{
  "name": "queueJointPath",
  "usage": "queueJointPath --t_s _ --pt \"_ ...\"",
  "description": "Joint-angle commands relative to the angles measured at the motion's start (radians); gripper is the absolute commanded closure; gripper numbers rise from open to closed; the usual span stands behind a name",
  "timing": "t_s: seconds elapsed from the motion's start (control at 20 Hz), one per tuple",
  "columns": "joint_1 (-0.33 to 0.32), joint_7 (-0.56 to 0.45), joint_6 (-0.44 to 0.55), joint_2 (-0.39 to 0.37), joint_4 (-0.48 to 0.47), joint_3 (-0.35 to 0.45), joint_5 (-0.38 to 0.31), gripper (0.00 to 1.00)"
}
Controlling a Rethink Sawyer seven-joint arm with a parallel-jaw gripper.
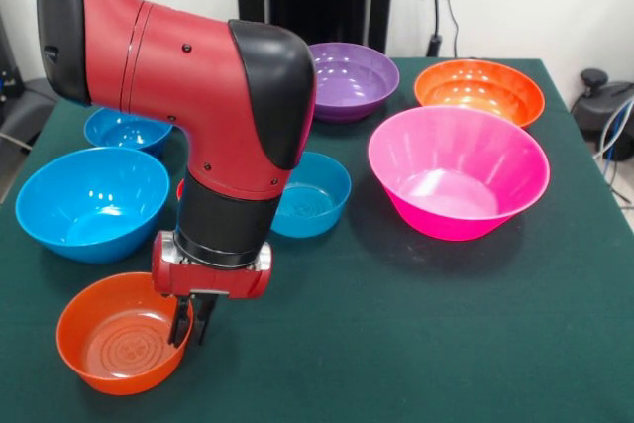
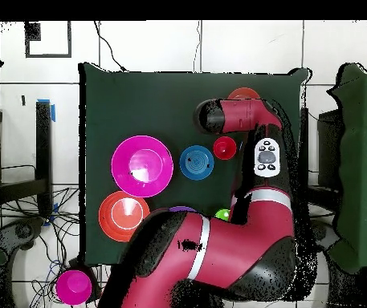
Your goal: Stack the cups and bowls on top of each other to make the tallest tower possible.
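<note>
From the front, the gripper (image 1: pixel 193 329) hung at the right rim of the near orange bowl (image 1: pixel 119 344), its jaws drawn close together, seemingly pinching that rim, though whether they truly gripped it could not be told. To do this step well, the pinch probably needed to be firm on the wall before any lift, then a straight rise so the bowl would not tip. Around it sat the large light blue bowl (image 1: pixel 89 200), a smaller blue bowl (image 1: pixel 127 130) behind, another blue bowl (image 1: pixel 319 195) half hidden by the arm, the purple bowl (image 1: pixel 352 78), a second orange bowl (image 1: pixel 479 89) and the hot-pink bowl (image 1: pixel 458 170). No tower stood yet; every bowl was alone on the green surface (image 1: pixel 416 344).

From overhead, the arm covered much of the surface. The red cup (image 2: pixel 225 147) stood just beside a blue bowl, the green cup (image 2: pixel 222 215) peeped out by the arm, and a small magenta bowl (image 2: pixel 74 285) sat off the surface's corner.
</note>
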Motion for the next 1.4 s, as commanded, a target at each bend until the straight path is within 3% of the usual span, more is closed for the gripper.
queueJointPath --t_s 0.05,0.3,0.35,0.9,1.4 --pt "-0.014 -0.170 0.012 0.010 -0.029 0.095 -0.062 1.00" --pt "-0.018 -0.172 0.010 0.009 -0.026 0.101 -0.058 1.00" --pt "-0.018 -0.164 0.019 0.010 -0.026 0.099 -0.053 0.00" --pt "-0.017 -0.168 0.006 0.002 -0.018 0.097 -0.060 0.00" --pt "-0.015 -0.137 0.085 -0.045 0.015 0.096 -0.010 0.00"
